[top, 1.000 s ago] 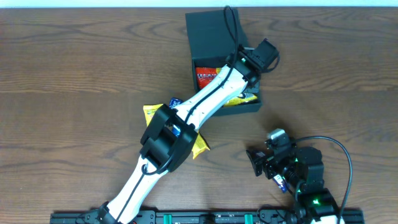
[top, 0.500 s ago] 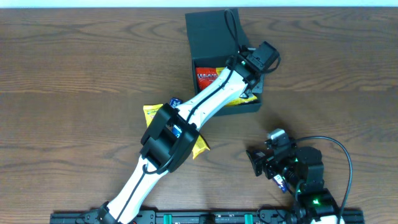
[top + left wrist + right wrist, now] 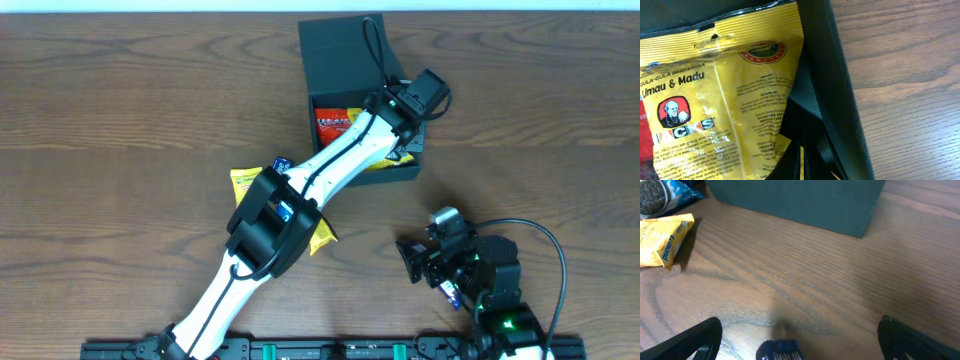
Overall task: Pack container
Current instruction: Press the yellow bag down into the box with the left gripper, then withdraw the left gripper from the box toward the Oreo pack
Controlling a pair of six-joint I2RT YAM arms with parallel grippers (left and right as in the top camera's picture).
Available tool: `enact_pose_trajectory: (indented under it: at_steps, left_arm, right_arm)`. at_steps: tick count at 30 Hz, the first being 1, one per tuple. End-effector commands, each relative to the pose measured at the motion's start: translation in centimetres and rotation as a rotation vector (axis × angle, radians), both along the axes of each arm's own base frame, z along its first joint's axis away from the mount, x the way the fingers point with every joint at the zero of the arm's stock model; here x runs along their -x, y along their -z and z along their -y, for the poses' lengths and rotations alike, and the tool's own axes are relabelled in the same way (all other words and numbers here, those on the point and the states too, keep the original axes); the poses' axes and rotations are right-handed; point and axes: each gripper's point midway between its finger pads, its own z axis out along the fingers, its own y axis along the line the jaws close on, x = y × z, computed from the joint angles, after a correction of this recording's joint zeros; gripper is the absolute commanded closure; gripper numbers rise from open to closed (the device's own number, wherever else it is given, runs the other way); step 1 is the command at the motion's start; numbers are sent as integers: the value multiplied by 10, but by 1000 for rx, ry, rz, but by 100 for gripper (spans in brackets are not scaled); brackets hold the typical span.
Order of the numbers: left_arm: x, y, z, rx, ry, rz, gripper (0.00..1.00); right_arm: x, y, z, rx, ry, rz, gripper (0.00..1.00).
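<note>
Print on yellow packet (image 3: 715, 100) legible from left wrist, whole container (image 3: 335, 60) overhead

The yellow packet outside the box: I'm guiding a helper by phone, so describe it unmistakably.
Find the dark square container at the far side of the table. Follow the white left arm back from it; the loose yellow packet lies flat on the wood, partly under the arm's black elbow. Unlike the yellow bag in the container, it sits outside, next to a small blue cookie packet.
</note>
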Motion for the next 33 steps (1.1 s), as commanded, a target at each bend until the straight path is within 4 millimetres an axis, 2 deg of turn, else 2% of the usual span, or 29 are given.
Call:
enact_pose_trajectory:
  at_steps: [1,5,8,10,16,18,24,31,33]
  left_arm:
    - [2,-2,-3,-4,-12,-6,94]
    - [-10,-40,-23,-37,-63,86,94]
    - [-10,-70,-52,-127,-114,149,95]
    - [-3,-85,-75,-209,-138,163,94]
    - [22,-81,-105,-333,-152,76,94]
    - [31,-86,-110,-354,-150,63,94]
    - [47,-140,-124,-338,-158,133,94]
    - [72,-168,-151,-412,-45,108,94]
    - [80,-178,-158,-426,-15,107,88]
  right_arm:
    - [0,1,2,8,1,2,1]
    - [0,1,2,8,1,2,1]
    - [0,1,2,8,1,2,1]
    - [0,1,2,8,1,2,1]
    - [0,1,2,8,1,2,1]
    - [0,1,2,8,1,2,1]
    - [0,1,2,8,1,2,1]
    - [0,1,2,8,1,2,1]
    - [0,1,2,8,1,2,1]
